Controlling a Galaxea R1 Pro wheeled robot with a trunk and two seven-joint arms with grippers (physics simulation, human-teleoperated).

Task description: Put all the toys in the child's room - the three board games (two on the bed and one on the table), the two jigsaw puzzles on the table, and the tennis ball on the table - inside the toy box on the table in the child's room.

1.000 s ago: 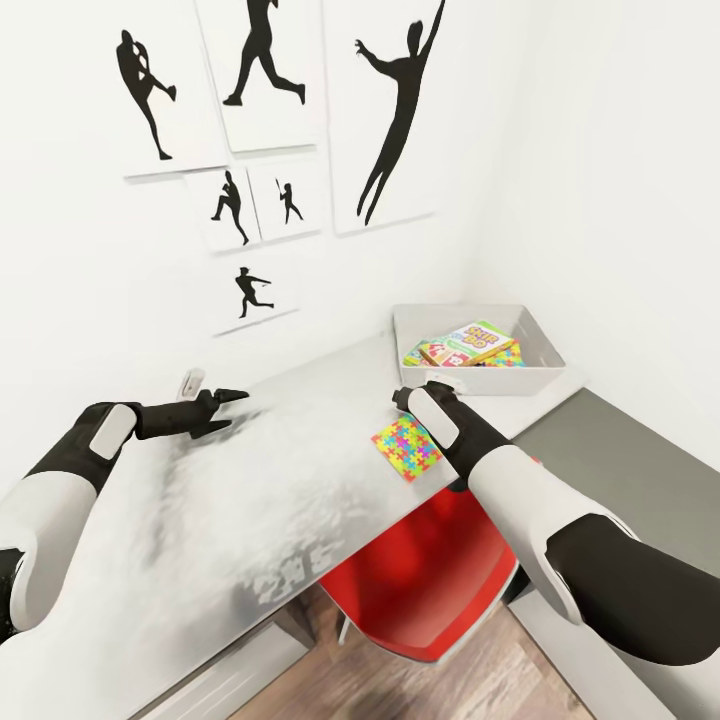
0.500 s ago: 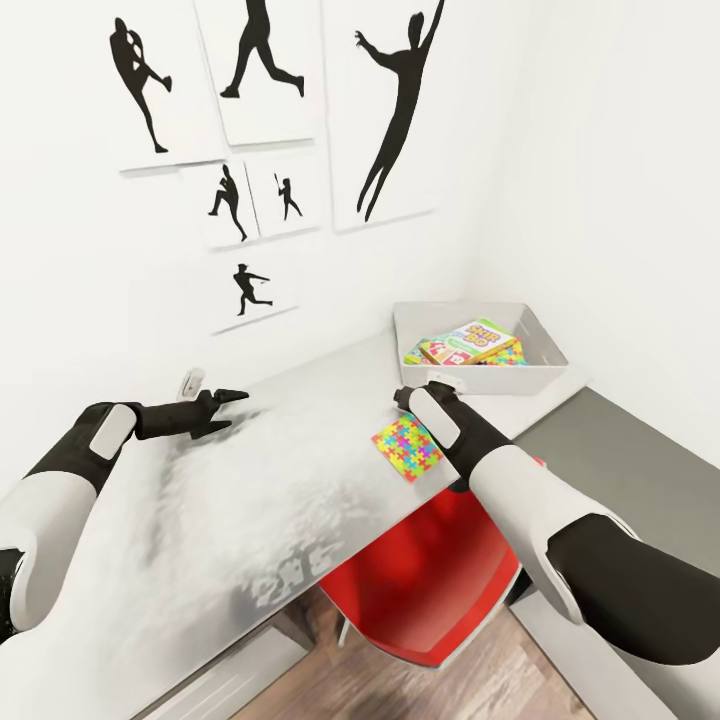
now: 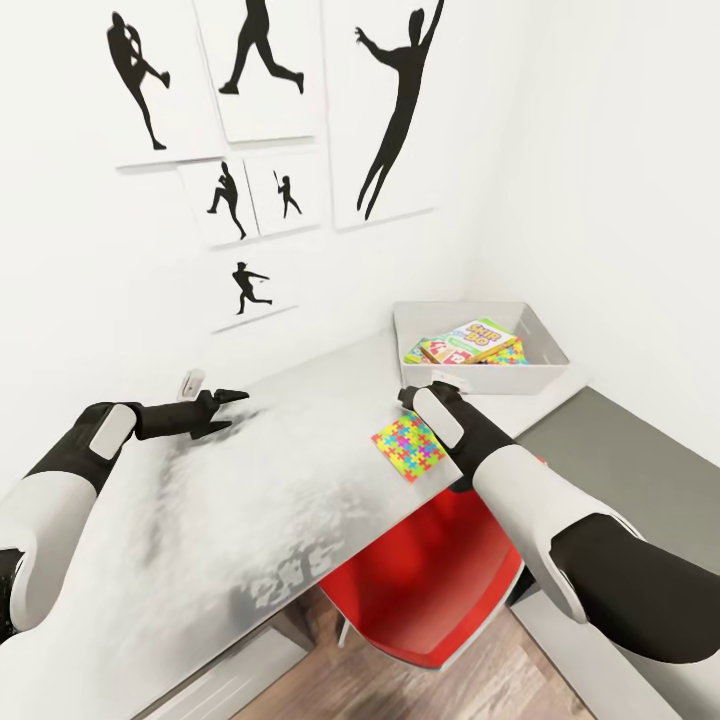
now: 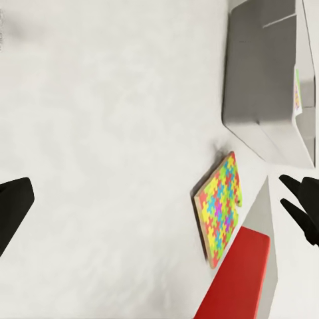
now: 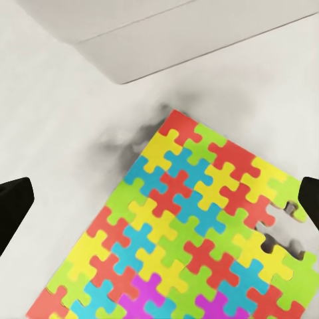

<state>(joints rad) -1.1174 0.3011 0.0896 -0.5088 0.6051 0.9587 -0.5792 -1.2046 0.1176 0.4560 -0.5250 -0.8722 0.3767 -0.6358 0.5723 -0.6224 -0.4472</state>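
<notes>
Hovering wide-open over jigsaw puzzle point(image 5: 193, 232), right gripper point(image 5: 159, 196) has edged slightly rightward; left gripper point(image 3: 228, 398) open, unchanged.

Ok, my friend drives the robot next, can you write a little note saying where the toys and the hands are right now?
Left gripper: open, empty, over the table.
Right gripper: open, empty, hovering above the jigsaw puzzle, which lies flat near the table's front edge.
Toy box: at the far right corner, already holding the Skip-Bo board game, other printed boxes and another puzzle.
Left to do: grip that puzzle and drop it in the box. I cannot see a tennis ball, so check for it.
</notes>
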